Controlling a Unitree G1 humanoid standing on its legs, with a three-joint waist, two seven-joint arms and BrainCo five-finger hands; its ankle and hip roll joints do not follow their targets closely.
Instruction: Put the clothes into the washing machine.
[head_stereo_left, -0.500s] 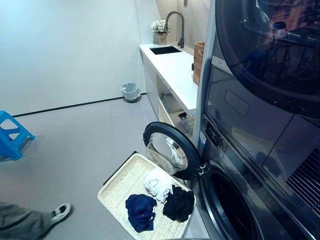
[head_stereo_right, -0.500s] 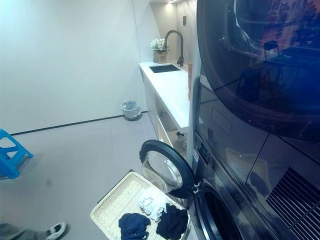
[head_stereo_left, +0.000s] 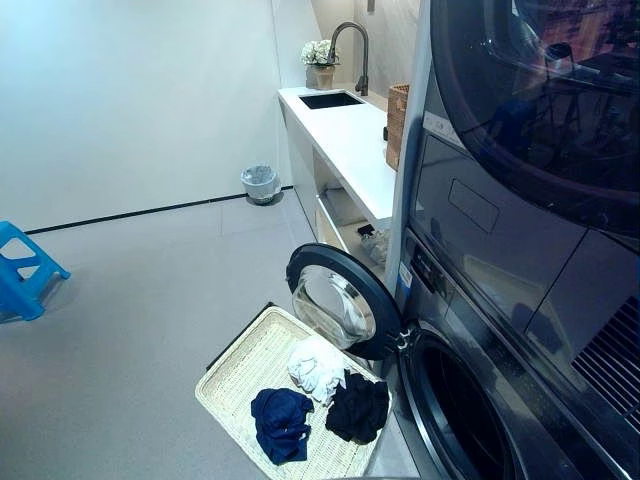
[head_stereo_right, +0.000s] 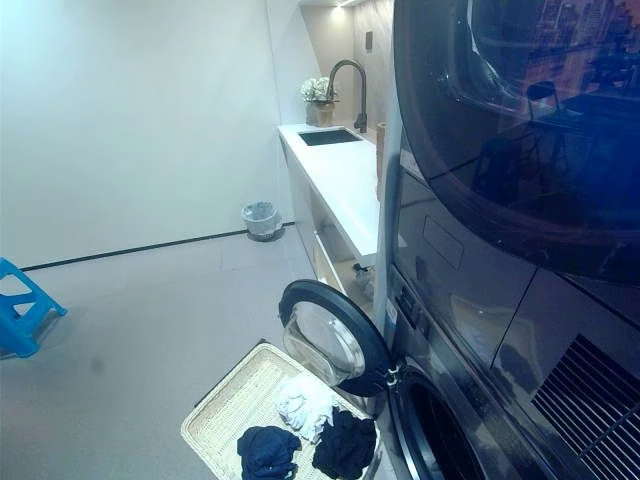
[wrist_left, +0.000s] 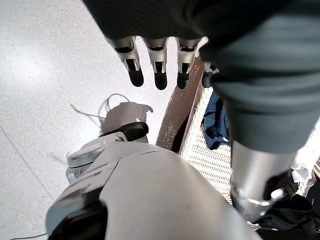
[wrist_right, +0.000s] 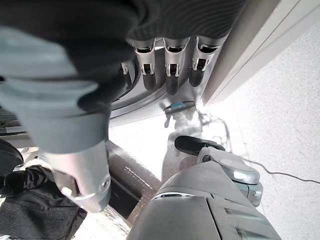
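Hanging relaxed, my left hand (wrist_left: 159, 62) and right hand (wrist_right: 170, 62) hold nothing in wrist views; eye views show clothes (head_stereo_left: 318, 400) in wicker tray (head_stereo_left: 235, 375) beside the open washing machine (head_stereo_left: 470, 400).

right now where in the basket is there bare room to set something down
The far half of the wicker basket, toward the wall, is bare weave. The near end by the washer door is crowded: white garment, navy garment and black garment lie close together.
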